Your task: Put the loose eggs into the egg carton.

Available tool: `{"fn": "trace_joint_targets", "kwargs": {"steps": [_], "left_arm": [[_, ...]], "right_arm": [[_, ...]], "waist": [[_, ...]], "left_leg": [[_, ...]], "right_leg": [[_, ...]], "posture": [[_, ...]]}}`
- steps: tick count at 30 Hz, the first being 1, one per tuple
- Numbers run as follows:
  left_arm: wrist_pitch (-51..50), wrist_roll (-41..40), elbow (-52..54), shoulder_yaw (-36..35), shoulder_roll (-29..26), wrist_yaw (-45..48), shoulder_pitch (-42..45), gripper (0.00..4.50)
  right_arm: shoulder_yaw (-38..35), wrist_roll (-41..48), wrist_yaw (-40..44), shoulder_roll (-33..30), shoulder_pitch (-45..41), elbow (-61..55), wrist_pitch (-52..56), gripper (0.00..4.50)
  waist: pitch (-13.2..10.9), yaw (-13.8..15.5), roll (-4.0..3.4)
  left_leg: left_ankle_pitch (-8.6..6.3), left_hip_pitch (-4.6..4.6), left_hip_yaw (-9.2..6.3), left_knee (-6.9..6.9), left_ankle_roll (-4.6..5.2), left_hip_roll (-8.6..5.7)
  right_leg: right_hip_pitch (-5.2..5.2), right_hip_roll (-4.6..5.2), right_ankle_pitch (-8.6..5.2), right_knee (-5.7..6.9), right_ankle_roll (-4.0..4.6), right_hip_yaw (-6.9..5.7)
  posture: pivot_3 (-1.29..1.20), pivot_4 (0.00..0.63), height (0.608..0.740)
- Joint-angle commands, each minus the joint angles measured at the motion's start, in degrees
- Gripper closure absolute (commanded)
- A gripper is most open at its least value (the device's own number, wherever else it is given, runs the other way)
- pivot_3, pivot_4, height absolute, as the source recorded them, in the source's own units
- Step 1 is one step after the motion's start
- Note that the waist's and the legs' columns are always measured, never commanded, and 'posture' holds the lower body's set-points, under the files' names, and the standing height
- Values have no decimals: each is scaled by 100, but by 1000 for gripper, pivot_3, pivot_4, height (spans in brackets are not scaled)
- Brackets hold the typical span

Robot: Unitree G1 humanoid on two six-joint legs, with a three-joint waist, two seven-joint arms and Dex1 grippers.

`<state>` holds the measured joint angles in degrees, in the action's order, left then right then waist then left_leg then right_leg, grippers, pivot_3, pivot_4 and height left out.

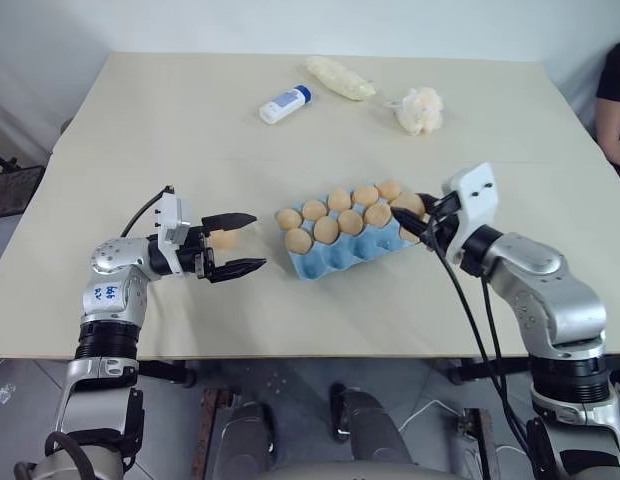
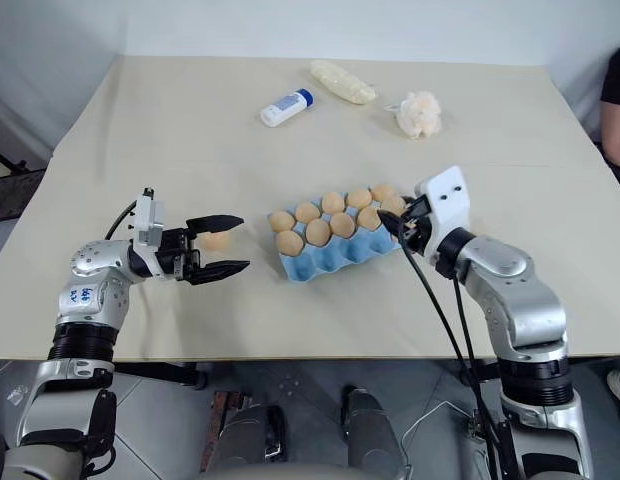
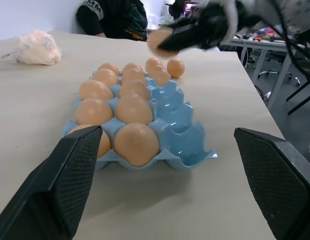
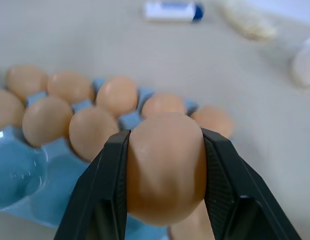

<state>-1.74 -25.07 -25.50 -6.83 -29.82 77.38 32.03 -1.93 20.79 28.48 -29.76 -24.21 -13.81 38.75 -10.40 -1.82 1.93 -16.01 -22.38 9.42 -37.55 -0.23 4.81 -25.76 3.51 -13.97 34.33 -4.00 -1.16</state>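
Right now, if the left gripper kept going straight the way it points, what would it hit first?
Most likely the near end of the egg carton, straight ahead of the open left gripper. One loose egg lies by its jaws, though depth there is unclear.

Bright, even light; soft shadows; wrist-view backgrounds blurred.

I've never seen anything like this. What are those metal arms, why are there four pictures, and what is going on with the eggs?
It is a two-armed robot at a table. Two pictures come from cameras in its head, looking down; the other two sit on its wrists, looking along the fingers. The left gripper is open, with a loose egg on the table by it. The right gripper is shut on an egg beside the blue egg carton, whose near row is unfilled. A white bottle, a pale packet and a fluffy puff lie further back.
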Motion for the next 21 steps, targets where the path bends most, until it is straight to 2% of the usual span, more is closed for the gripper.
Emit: {"fn": "trace_joint_targets", "kwargs": {"steps": [1, 9, 11, 12, 17, 18, 21], "left_arm": [[107, -54, 78, -35, -2, 33, 89, 0], [130, -80, 155, -74, -17, -20, 14, 0], [133, -81, 141, -81, -14, -34, 22, 0], [134, -82, 136, -82, -13, -38, 26, 0], [151, -91, 100, -93, -6, -43, 52, 0], [153, -91, 90, -94, -5, -43, 59, 0], [167, -89, 59, -92, -3, -30, 80, 0]], "right_arm": [[174, -85, 154, 56, -178, 23, -219, 2908], [356, -254, 261, 28, -147, 112, -285, 2908], [303, -290, 228, 16, -121, 144, -289, 2216], [288, -320, 224, 2, -109, 162, -305, 2028], [193, -348, 298, -69, -42, 124, -365, 202], [185, -333, 318, -71, -39, 91, -369, 35], [157, -334, 344, -95, -47, 23, -379, 35]], "waist": [[0, 7, 0], [0, 14, 0], [0, 12, 0], [0, 6, 0], [0, 9, 0], [0, 7, 0], [0, 3, 0]], "left_leg": [[0, -6, 0, 0, 0, 0], [0, -77, 4, -37, 1, 1], [1, -78, 3, -43, 1, 1], [1, -78, 3, -47, 1, 1], [3, -76, 2, -52, 3, 1], [3, -76, 1, -52, 3, 1], [3, -76, 2, -51, 3, 1]], "right_leg": [[-7, 0, 0, 1, 0, 0], [-80, 0, 1, 43, -3, 2], [-81, 0, 2, 49, -3, 1], [-81, 0, 2, 53, -3, 2], [-81, 0, 2, 62, -4, 3], [-81, 0, 2, 62, -4, 3], [-81, 0, 2, 61, -4, 3]], "posture": [[0, 150, 740], [0, 150, 740], [0, 150, 740], [0, 150, 740], [0, 150, 740], [0, 150, 740], [0, 150, 740]]}}
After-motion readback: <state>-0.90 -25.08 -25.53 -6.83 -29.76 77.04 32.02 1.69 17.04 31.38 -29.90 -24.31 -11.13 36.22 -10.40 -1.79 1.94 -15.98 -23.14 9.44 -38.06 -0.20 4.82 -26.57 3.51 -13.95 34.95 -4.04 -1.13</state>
